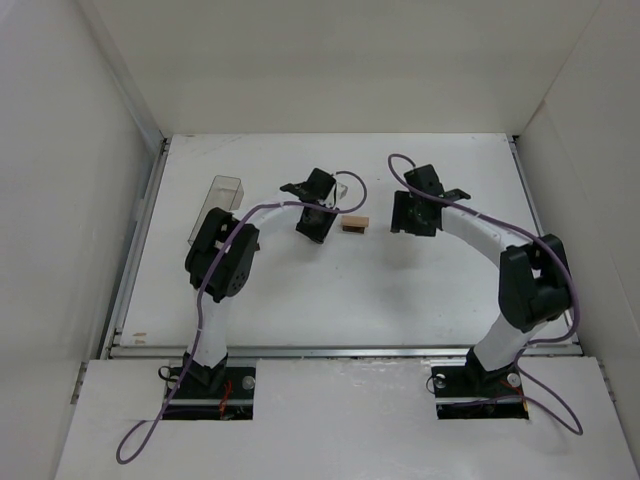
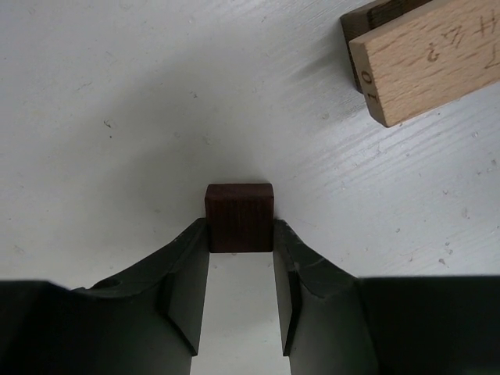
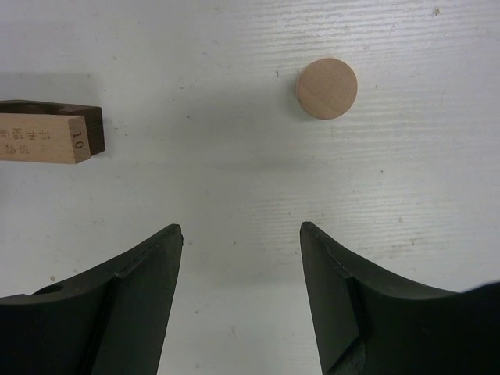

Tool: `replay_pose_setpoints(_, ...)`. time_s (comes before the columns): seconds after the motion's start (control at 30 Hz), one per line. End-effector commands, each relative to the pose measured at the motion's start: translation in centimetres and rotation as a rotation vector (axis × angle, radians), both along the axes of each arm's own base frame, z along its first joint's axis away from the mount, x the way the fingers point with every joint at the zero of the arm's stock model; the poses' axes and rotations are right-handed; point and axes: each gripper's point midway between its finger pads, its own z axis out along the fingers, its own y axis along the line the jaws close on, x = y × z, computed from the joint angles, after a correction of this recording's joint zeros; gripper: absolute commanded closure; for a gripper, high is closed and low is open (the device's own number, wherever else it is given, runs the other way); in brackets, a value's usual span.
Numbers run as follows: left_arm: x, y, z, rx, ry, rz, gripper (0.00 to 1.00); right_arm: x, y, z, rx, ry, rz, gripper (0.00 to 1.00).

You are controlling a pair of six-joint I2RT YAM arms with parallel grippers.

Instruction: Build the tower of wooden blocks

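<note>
At counter (image 2: 117, 94) centre, left tool (image 2: 241, 231) clamps dark brown small wooden cube (image 2: 240, 205) by its tips only: may slip or twist on lift; right tool (image 3: 241, 226) apart, empty.

Bright, even light is thrown from above, and the white table (image 1: 300, 290) is shown almost without glare. Only soft, faint shadows are cast around the cube (image 2: 240, 217) and beside the slab (image 2: 426, 55) in the left wrist view. The left fingers (image 2: 187, 297) are rendered dark and slightly soft, and small pieces are barely resolved in the coarse top view.
</note>
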Motion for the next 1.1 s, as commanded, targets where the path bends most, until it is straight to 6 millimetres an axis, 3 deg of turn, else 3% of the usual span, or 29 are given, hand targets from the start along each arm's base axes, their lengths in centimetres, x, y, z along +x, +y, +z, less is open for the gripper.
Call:
replay_pose_setpoints(0.0, -0.4, 1.3, -0.3, 0.019, 0.021, -0.024, 1.0, 0.8, 0.1, 2.4, 0.03, -0.078, 0.0, 0.32)
replay_pose_setpoints(0.1, 0.2, 2.5, 2.5, 0.005, -0.057, -0.077, 1.0, 1.0, 0.7, 4.6, 0.068, -0.135, 0.038, 0.32)
replay_pose_setpoints(0.13, 0.6, 3.2, 4.9, -0.008, -0.114, -0.087, 1.0, 1.3, 1.0, 6.3, 0.086, -0.18, 0.058, 0.32)
replay_pose_setpoints(0.2, 1.3, 4.0, 7.6, 0.012, -0.206, -0.177, 1.0, 1.2, 1.7, 7.8, 0.139, -0.212, 0.098, 0.32)
replay_pose_setpoints(0.23, 1.3, 3.9, 9.0, 0.008, -0.245, -0.224, 1.0, 1.6, 1.9, 9.2, 0.163, -0.252, 0.115, 0.32)
replay_pose_setpoints(0.27, 1.2, 3.8, 11.7, -0.008, -0.314, -0.269, 1.0, 1.2, 2.7, 10.8, 0.215, -0.284, 0.154, 0.32)
replay_pose_setpoints(0.4, 0.0, 1.2, 17.8, -0.105, -0.472, -0.525, 1.0, 0.5, 5.4, 16.5, 0.356, -0.419, 0.29, 0.32)
replay_pose_setpoints(0.57, -1.2, -2.4, 20.2, -0.138, -0.517, -0.712, 1.0, -1.0, 9.1, 21.1, 0.474, -0.494, 0.401, 0.35)
replay_pose_setpoints(0.67, -1.8, -4.4, 21.0, -0.18, -0.528, -0.783, 1.0, -1.3, 9.9, 22.7, 0.525, -0.518, 0.375, 0.36)
replay_pose_setpoints(0.77, -2.6, -5.8, 22.4, -0.226, -0.532, -0.801, 1.0, -1.5, 10.6, 23.4, 0.585, -0.521, 0.378, 0.38)
replay_pose_setpoints(0.9, -4.0, -6.9, 21.9, -0.242, -0.493, -0.841, 1.0, -2.2, 12.0, 23.7, 0.684, -0.513, 0.426, 0.41)
replay_pose_setpoints(1.07, -4.6, -7.7, 22.7, -0.266, -0.496, -0.833, 1.0, -1.7, 12.4, 22.3, 0.681, -0.476, 0.425, 0.41)
